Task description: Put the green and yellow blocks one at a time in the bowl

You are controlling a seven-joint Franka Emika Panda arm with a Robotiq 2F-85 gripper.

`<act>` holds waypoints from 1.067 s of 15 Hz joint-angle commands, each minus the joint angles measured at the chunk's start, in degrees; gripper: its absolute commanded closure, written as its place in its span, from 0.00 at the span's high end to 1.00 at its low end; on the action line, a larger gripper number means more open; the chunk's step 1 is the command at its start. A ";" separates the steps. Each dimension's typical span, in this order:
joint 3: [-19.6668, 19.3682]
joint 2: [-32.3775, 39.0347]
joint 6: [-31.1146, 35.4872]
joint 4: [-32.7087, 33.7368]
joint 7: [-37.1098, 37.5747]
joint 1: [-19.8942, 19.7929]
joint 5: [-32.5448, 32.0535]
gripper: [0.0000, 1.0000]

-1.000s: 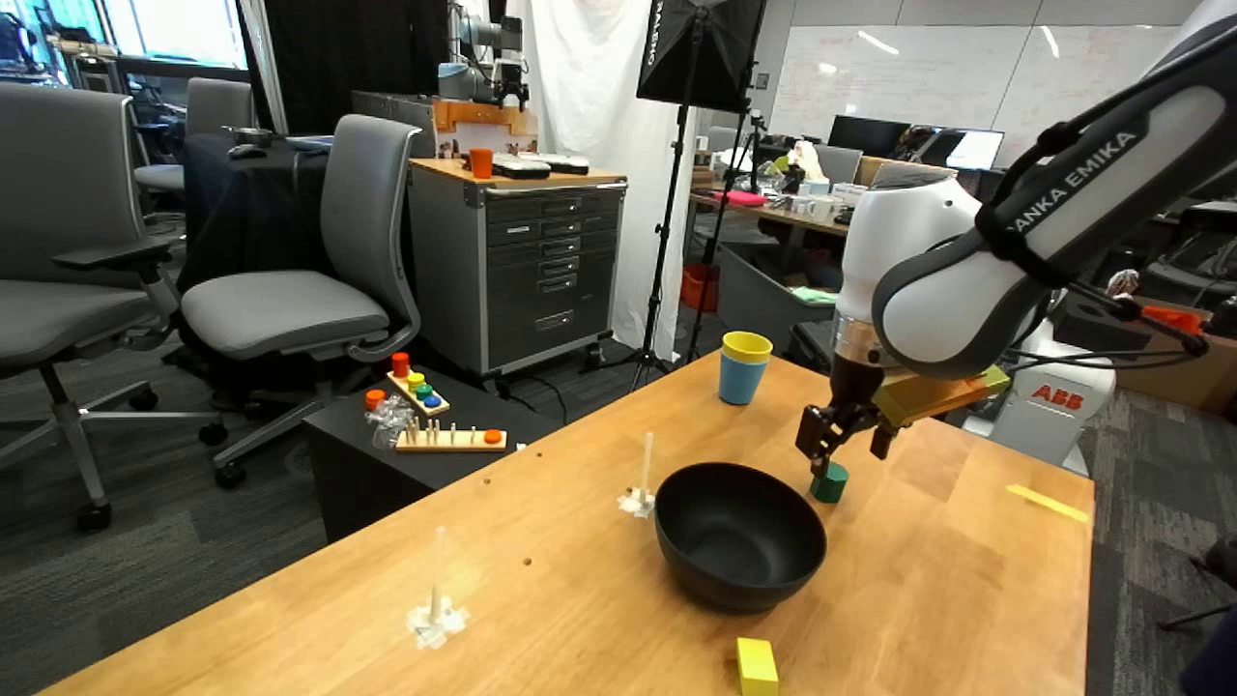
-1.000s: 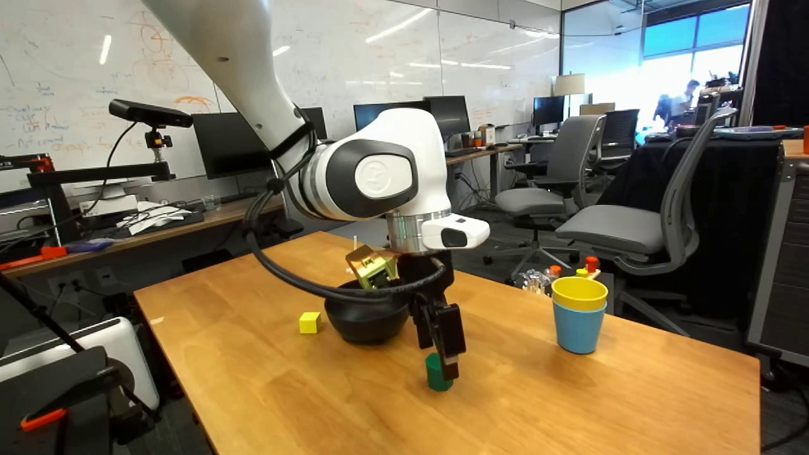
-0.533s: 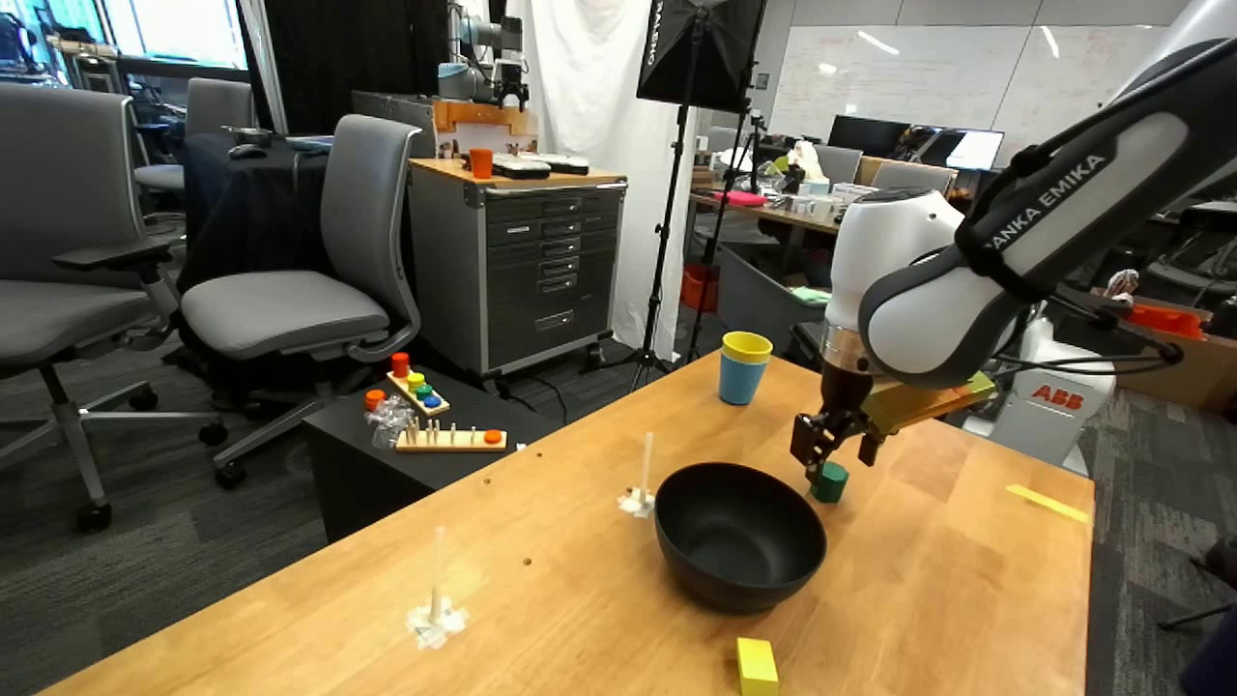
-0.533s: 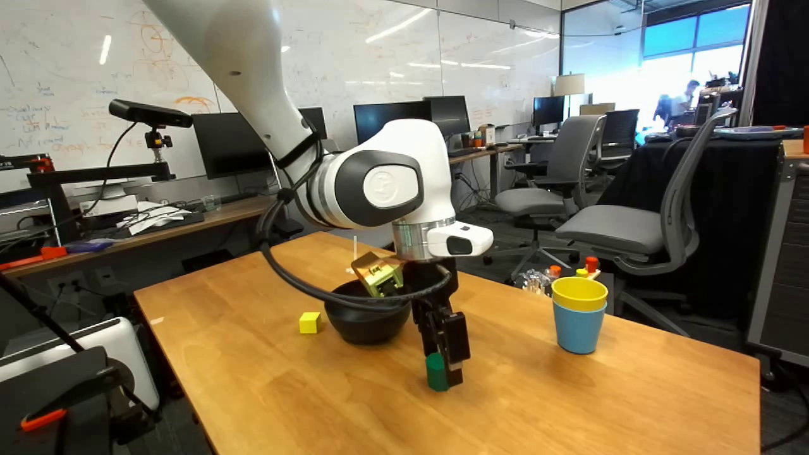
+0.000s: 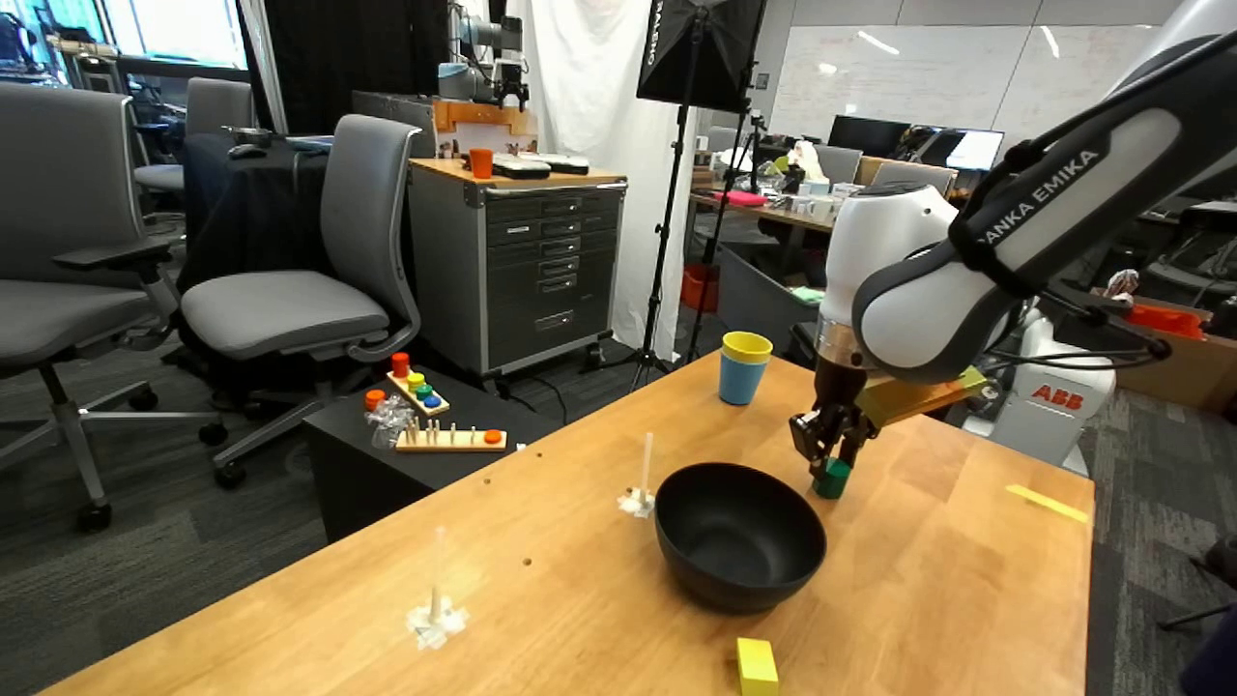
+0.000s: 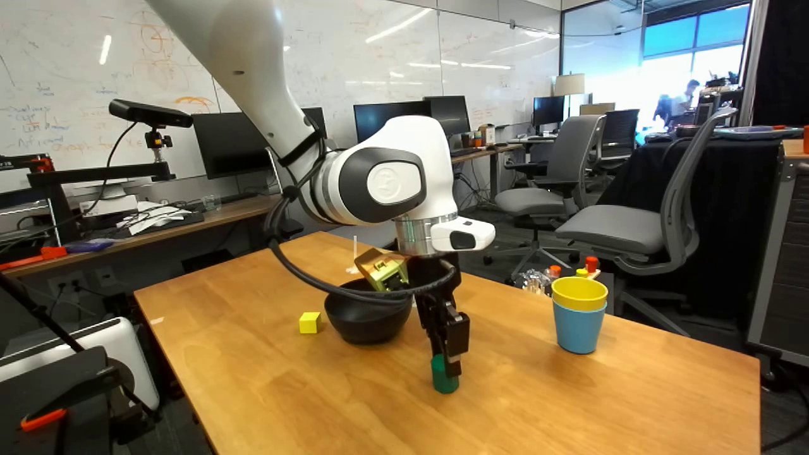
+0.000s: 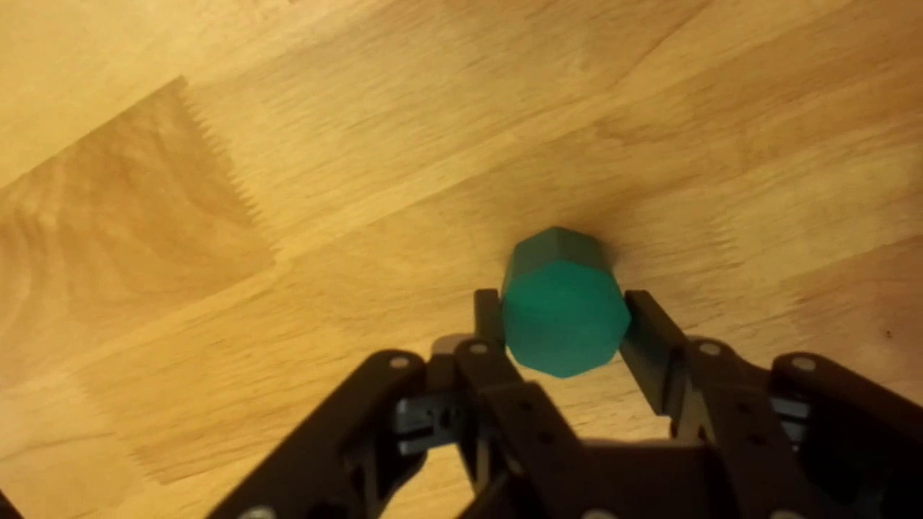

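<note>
My gripper is narrowed to the width of the green block and pinches it from both sides; I can't make out whether the block touches the table. The black bowl stands near, between it and the yellow block. In an exterior view a black cable passes in front of the bowl. A thin peg rises near the bowl; a yellow cup nested in a blue cup stands well apart.

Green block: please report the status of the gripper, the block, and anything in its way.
Gripper shut on green block. Yellow block on table. Both outside black bowl, likely obstacle to a low carry.
</note>
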 commanded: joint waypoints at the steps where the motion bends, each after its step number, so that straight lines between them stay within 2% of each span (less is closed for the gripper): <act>1: 0.31 0.41 0.25 1.16 -2.12 -0.05 1.22 0.20; 5: 0.03 -1.81 0.42 0.38 -2.02 0.86 0.73 0.20; 9: -0.03 -7.65 -1.17 -0.64 -2.21 3.14 -0.50 0.20; 16: 6.59 -19.37 -7.88 -1.75 -8.23 3.25 2.25 0.20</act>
